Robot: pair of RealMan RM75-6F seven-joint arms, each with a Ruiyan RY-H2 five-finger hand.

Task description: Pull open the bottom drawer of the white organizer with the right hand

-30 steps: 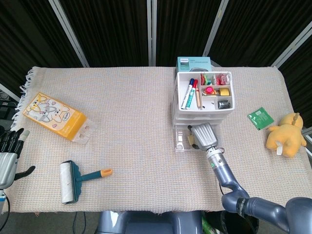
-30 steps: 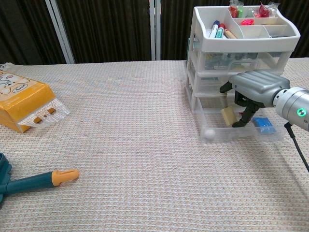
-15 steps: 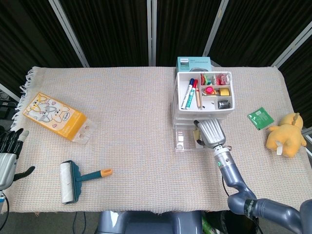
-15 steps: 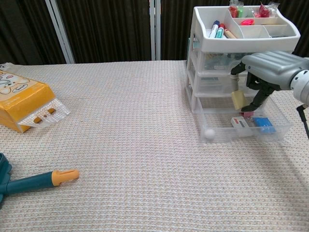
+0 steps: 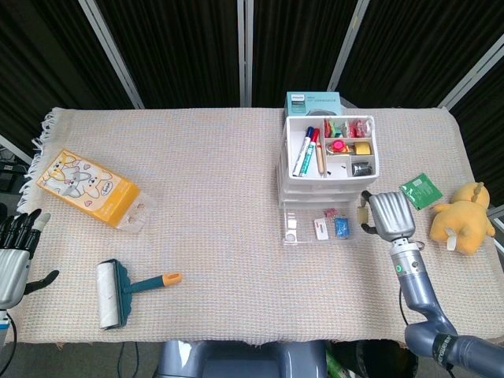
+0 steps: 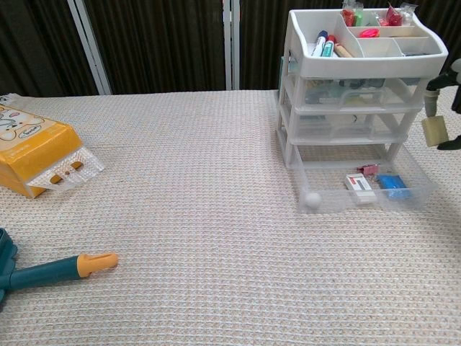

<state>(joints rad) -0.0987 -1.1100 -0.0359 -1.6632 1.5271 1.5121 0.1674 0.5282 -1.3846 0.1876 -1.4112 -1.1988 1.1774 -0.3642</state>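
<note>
Fingers of the right hand [image 5: 390, 215] pinch a small pale-yellow block [image 6: 434, 130], lifted off the desk [image 5: 220, 236]. Just left of them, the clear bottom drawer [image 6: 364, 189] of the white plastic organizer [image 5: 327, 169] stands pulled out. The left hand [image 5: 14, 256] hangs unclenched at the desk's near left edge.

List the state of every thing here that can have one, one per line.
Bottom drawer: pulled open, small items inside.
Two upper drawers: closed.
Top tray of the white organizer: open, filled with pens and small items.
Right robot hand: beside the drawer, off it, pinching a small yellowish item.
Left robot hand: open, idle at the table's edge.
Yellow box: lying flat.
</note>
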